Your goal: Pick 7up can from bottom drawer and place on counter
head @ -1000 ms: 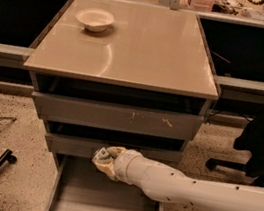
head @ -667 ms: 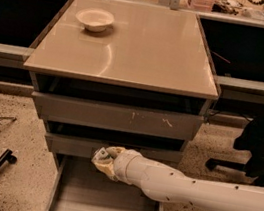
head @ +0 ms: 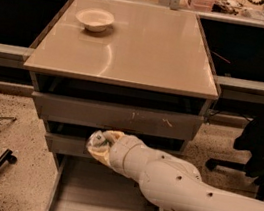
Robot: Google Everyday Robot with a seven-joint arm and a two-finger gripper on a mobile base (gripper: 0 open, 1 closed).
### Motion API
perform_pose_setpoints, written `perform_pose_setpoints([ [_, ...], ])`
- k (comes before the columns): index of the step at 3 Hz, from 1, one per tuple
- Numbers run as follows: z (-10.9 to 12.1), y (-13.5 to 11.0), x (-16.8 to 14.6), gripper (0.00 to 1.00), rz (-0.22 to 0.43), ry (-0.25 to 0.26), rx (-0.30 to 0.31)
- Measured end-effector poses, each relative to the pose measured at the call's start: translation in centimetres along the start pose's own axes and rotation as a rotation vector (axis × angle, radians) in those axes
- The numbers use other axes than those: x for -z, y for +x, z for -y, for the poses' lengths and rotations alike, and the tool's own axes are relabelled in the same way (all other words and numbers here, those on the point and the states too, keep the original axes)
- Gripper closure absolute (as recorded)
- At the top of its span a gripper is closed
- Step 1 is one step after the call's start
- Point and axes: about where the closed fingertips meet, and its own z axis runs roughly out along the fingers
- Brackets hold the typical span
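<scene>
The bowl (head: 94,18) sits far left on the desk (head: 151,55). Nearer, left of centre, the pincer (head: 100,147) looks closed around the can (head: 96,140). It holds the can in front of the middle drawer (head: 64,145), above the open bottom drawer (head: 105,199). The pick seems done. Raising the can to the desk and setting it down remain.

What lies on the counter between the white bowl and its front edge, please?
Nothing: in the camera view that stretch of counter is bare. The gripper sits lower, above the open bottom drawer.
</scene>
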Motion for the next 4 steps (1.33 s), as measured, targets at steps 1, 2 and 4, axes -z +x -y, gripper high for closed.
perform_pose_setpoints([
  [1, 1.1, -10.5, 4.1, 1.00, 0.083, 0.090, 0.195],
  [2, 1.1, -10.5, 4.1, 1.00, 0.083, 0.090, 0.195],
  [4, 5.2, -16.6, 5.2, 1.00, 0.135, 0.161, 0.292],
])
